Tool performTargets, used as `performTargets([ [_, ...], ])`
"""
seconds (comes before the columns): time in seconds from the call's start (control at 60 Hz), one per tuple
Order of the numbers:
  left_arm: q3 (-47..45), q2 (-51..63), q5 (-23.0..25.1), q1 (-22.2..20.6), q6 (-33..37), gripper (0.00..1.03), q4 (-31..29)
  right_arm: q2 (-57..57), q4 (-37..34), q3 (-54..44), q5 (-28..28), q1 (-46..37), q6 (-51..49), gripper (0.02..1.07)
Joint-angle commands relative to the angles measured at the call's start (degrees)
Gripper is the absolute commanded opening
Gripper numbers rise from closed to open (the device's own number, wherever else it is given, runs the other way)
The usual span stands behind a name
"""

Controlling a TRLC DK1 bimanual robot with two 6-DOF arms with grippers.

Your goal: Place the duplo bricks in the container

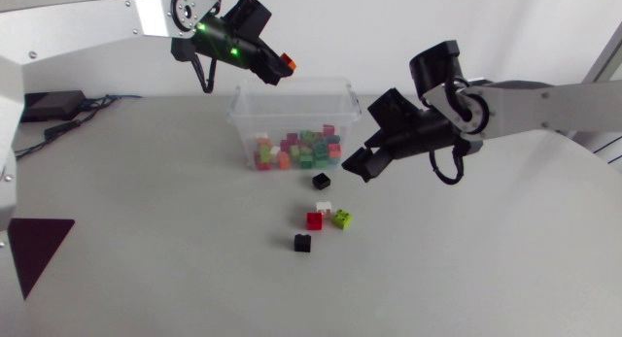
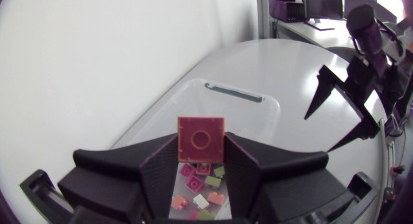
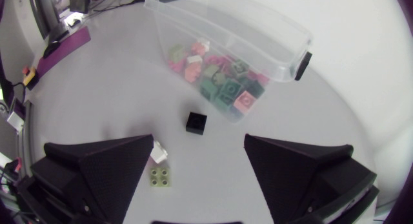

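Observation:
My left gripper (image 1: 280, 67) hangs over the back rim of the clear container (image 1: 243, 123), shut on a red brick (image 1: 286, 59). In the left wrist view the red brick (image 2: 201, 139) sits between the fingers, with the container (image 2: 233, 93) and its several bricks below. My right gripper (image 1: 358, 165) stands open and empty just off the container's front right corner. Ahead of it in the right wrist view lie a black brick (image 3: 196, 122), a white brick (image 3: 159, 153) and a green brick (image 3: 161, 177). On the table there are also a red brick (image 1: 314, 220) and a second black brick (image 1: 303, 243).
The loose bricks lie in a small group in front of the container (image 3: 284, 40). A dark red triangular mark (image 1: 37, 248) lies at the table's front left. Cables and a black box (image 1: 51, 106) sit at the back left.

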Motion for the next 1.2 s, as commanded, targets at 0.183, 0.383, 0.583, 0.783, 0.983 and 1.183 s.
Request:
performTargets([
  [0.183,7.0,7.2,-3.6,0.5,-4.9,0.24,3.5,2.6,-2.4,-3.0,1.6,0.6,-3.5,1.03],
  [0.383,11.2,11.6,-5.7,0.6,-6.2,0.26,4.2,6.0,-5.2,-3.8,5.3,3.9,-4.3,1.03],
  [0.583,12.2,12.4,-10.5,0.8,-8.1,0.91,4.5,7.8,-6.6,-4.1,7.6,7.2,-3.8,1.03],
  [0.783,0.4,2.1,-10.3,1.0,-5.4,0.99,3.8,11.5,-6.7,-3.3,10.5,10.2,-3.0,1.03],
  [0.983,-14.7,-10.5,-9.1,-0.4,5.1,0.99,-1.7,14.6,-8.3,-0.5,12.8,11.0,-2.7,1.02],
  [1.183,-27.8,-18.4,-7.8,-2.0,14.3,0.98,-5.4,16.6,-8.8,2.0,13.3,11.3,-2.9,0.92],
])
